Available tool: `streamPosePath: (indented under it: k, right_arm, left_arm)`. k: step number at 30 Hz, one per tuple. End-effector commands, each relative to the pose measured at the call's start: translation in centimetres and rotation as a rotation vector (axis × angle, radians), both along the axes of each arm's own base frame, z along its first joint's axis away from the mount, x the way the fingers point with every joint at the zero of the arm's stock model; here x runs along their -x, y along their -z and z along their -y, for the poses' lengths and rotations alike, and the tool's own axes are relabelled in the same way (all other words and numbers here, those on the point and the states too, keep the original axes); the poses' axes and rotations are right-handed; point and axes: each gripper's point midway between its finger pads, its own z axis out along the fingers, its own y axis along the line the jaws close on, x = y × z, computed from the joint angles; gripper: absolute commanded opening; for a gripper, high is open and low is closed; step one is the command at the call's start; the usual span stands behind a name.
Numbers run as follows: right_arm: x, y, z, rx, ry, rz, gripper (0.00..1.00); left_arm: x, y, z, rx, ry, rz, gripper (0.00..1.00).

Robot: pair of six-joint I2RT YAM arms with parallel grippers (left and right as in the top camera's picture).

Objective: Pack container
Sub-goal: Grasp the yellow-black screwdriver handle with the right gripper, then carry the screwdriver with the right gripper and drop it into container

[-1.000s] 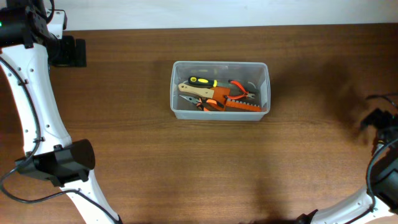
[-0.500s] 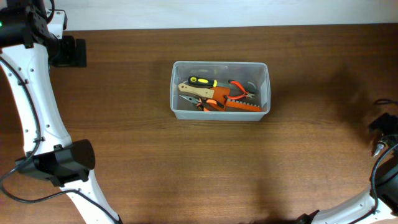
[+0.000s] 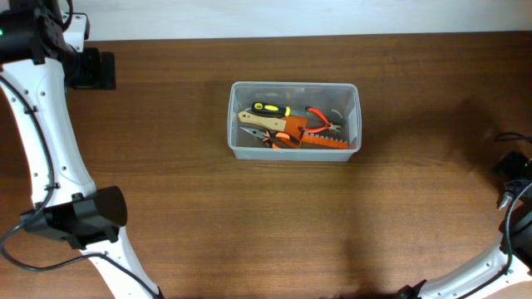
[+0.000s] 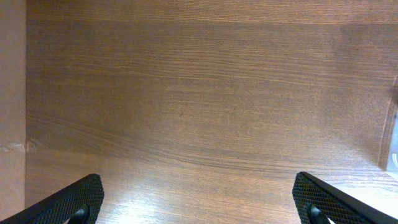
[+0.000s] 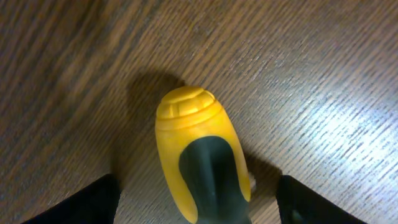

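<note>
The container (image 3: 293, 85) is a clear plastic bin at the table's middle back. It holds several hand tools, among them a yellow-and-black screwdriver (image 3: 270, 108), red pliers (image 3: 321, 120) and an orange saw (image 3: 324, 142). My right gripper (image 5: 199, 202) is open at the table's far right edge (image 3: 515, 166). Its fingers straddle a yellow-and-dark tool handle (image 5: 193, 137) that lies on the wood, with a gap on each side. My left gripper (image 4: 199, 202) is open and empty over bare wood at the far left back (image 3: 87, 68).
A sliver of the container's wall (image 4: 392, 143) shows at the right edge of the left wrist view. The table's left edge (image 4: 12, 112) shows there too. Bare brown wood surrounds the container.
My right arm has moved down and to the right, toward the frame's edge in the overhead view. The left arm and the container have not moved.
</note>
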Motion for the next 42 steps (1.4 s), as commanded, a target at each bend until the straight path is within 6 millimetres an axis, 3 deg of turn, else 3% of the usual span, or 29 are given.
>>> streamPosePath:
  k: [1, 4, 7, 14, 17, 19, 24, 32, 38, 42]
  right_arm:
    - [0.3, 2.1, -0.7, -0.040, -0.010, -0.028, 0.72]
    - [0.3, 2.1, -0.8, -0.043, -0.011, -0.027, 0.64]
    - [0.3, 2.1, -1.3, -0.069, -0.007, -0.024, 0.49]
    - [0.1, 1.4, -2.9, -0.150, 0.024, -0.004, 0.42]
    - [-1.2, -0.1, -3.8, -0.202, 0.005, 0.077, 0.33]
    - [-3.1, -2.3, -4.6, -0.230, -0.026, 0.178, 0.29]
    - [-4.7, -4.9, -5.6, -0.191, -0.077, 0.219, 0.20]
    - [-7.4, -7.9, -8.8, -0.107, -0.189, 0.217, 0.20]
    - [-10.1, -11.2, -13.6, -0.046, -0.326, 0.240, 0.17]
    - [-12.7, -14.7, -20.1, 0.009, -0.561, 0.295, 0.07]
  left_arm:
    - [0.1, -0.3, -0.1, 0.012, -0.012, 0.012, 0.99]
    - [0.1, -0.3, -0.1, 0.012, -0.012, 0.012, 0.99]
    - [0.1, -0.3, -0.1, 0.012, -0.012, 0.012, 0.99]
    - [0.1, -0.3, -0.1, 0.012, -0.012, 0.012, 0.99]
    - [0.1, -0.3, -0.1, 0.012, -0.012, 0.012, 0.99]
    - [0.1, -0.3, -0.1, 0.012, -0.012, 0.012, 0.99]
    - [0.1, -0.3, -0.1, 0.012, -0.012, 0.012, 0.99]
    - [0.1, -0.3, -0.1, 0.012, -0.012, 0.012, 0.99]
    - [0.1, -0.3, -0.1, 0.012, -0.012, 0.012, 0.99]
    - [0.1, -0.3, -0.1, 0.012, -0.012, 0.012, 0.99]
